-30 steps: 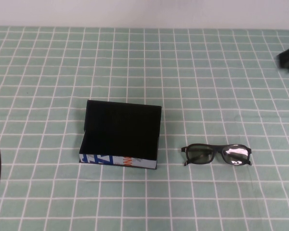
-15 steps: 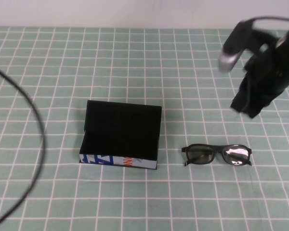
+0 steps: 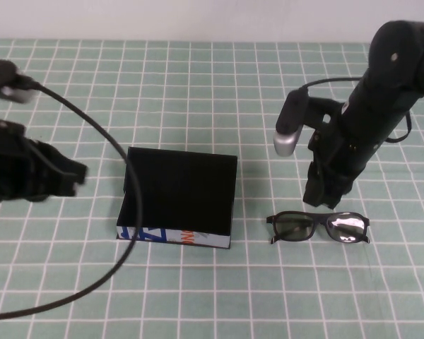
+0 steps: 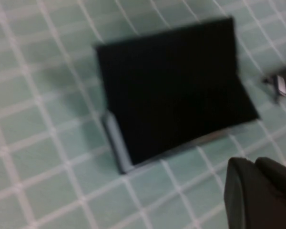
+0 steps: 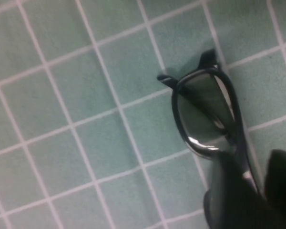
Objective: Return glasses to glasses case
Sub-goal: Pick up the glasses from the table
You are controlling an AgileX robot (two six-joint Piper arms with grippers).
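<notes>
From the high view, the glasses lie on the green checked table, just right of the open glasses case. The right hand hangs just above the glasses; I cannot tell if it is open. The left hand is left of the case; I cannot tell there either. In the left wrist view, the case looks black inside. In the right wrist view, one lens of the glasses shows.

Green checked table bears glasses case and glasses.

glossy black plastic glasses, matt black glasses case, smooth checked green tablecloth
</notes>
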